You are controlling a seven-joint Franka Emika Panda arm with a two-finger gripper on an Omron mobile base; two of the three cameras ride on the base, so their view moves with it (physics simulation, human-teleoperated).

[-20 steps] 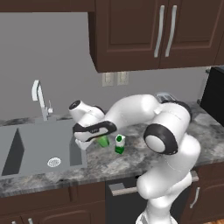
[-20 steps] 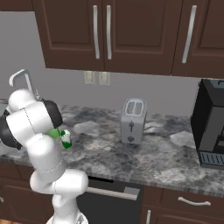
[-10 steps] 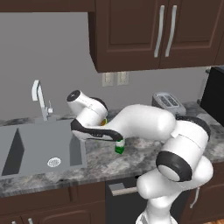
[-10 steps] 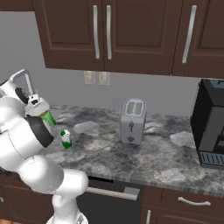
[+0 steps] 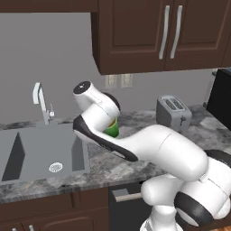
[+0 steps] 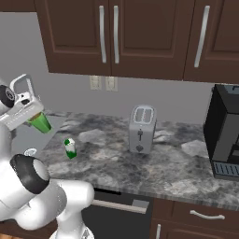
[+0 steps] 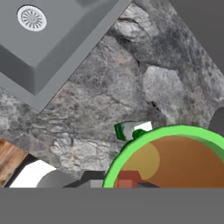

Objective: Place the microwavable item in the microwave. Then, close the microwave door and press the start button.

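Raised since a second ago, pincer [image 6: 33, 116] pinching the green cup [image 6: 40, 122] of brown liquid, held above the counter [image 6: 168, 163] by the sink [image 5: 36, 151], small white-and-green carton [image 6: 70, 148] standing below, toaster [image 6: 142, 129] well apart.

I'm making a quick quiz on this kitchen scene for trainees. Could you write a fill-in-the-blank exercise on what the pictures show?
1. The hand holds a green cup filled with ____ liquid.
2. The cup is lifted above the ____ counter.
3. The small white carton stands on the counter beside the ____.
4. The toaster stands below the ____ cabinets.

Missing words: brown; granite; sink; upper
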